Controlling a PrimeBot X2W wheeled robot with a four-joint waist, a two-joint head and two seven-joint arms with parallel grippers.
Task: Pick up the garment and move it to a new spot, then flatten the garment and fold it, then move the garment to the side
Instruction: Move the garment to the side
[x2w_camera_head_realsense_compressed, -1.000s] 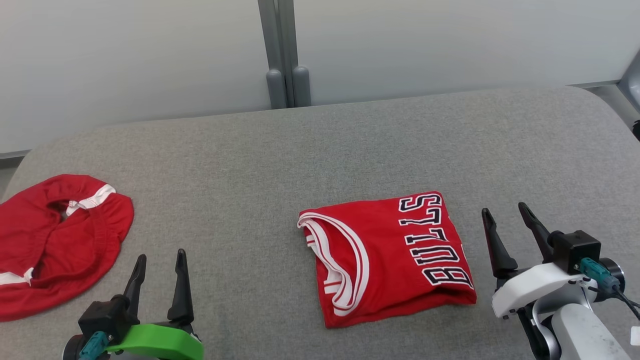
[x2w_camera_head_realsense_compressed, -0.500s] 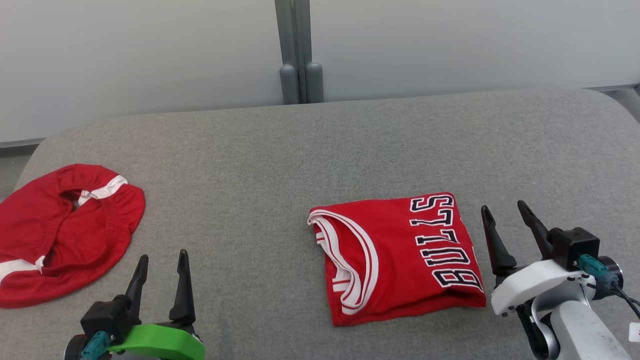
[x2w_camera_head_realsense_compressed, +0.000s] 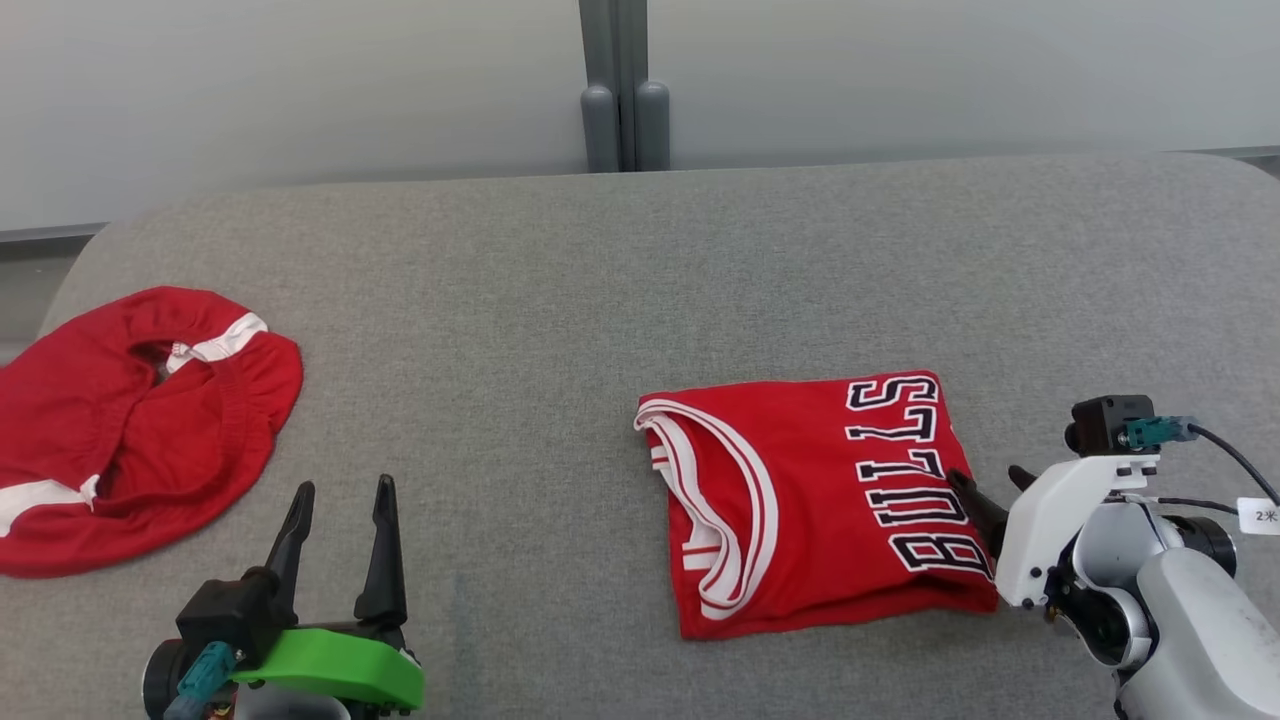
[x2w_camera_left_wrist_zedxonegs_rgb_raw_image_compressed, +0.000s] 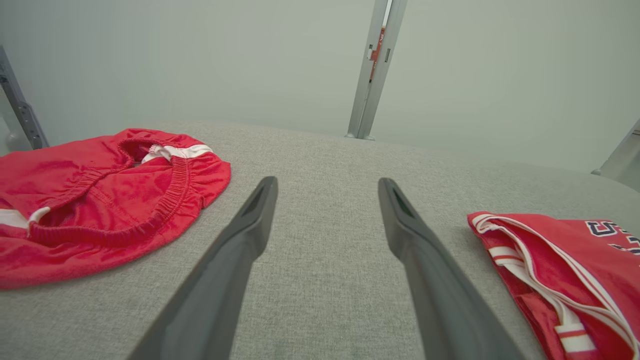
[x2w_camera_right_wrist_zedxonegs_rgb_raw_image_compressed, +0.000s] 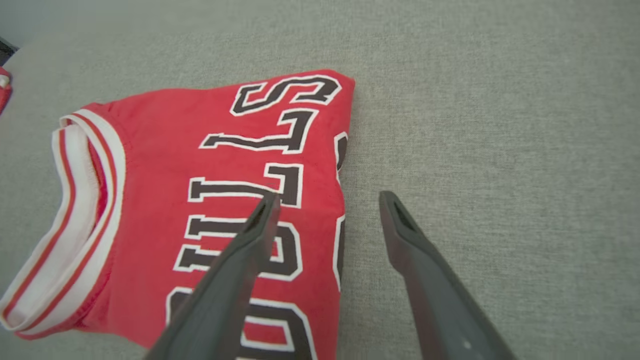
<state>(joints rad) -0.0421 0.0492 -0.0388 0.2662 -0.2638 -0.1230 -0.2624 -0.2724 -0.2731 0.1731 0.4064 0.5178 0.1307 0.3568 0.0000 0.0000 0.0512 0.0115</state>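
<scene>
The garment (x2w_camera_head_realsense_compressed: 800, 500), a red jersey with white trim and "BULLS" lettering, lies folded into a rough square on the grey padded table (x2w_camera_head_realsense_compressed: 560, 300), right of centre. My right gripper (x2w_camera_head_realsense_compressed: 990, 480) is open and tilted down at the jersey's right edge. In the right wrist view the right gripper (x2w_camera_right_wrist_zedxonegs_rgb_raw_image_compressed: 329, 200) straddles that edge, its left finger over the lettering of the garment (x2w_camera_right_wrist_zedxonegs_rgb_raw_image_compressed: 200, 165) and its right finger over bare table. My left gripper (x2w_camera_head_realsense_compressed: 344, 488) stands open at the lower left, holding nothing. In the left wrist view the left gripper (x2w_camera_left_wrist_zedxonegs_rgb_raw_image_compressed: 327, 182) points at bare table between the two red pieces.
Red shorts (x2w_camera_head_realsense_compressed: 130, 430) with white stripes lie crumpled at the table's left end, also visible as the shorts (x2w_camera_left_wrist_zedxonegs_rgb_raw_image_compressed: 100, 195) in the left wrist view. A grey post (x2w_camera_head_realsense_compressed: 625, 90) and pale wall panels stand behind the table's far edge.
The head camera has turned, shifting the whole picture. My right gripper has pitched forward and down, from about level beside the jersey to over its right edge. The left gripper has kept its pose.
</scene>
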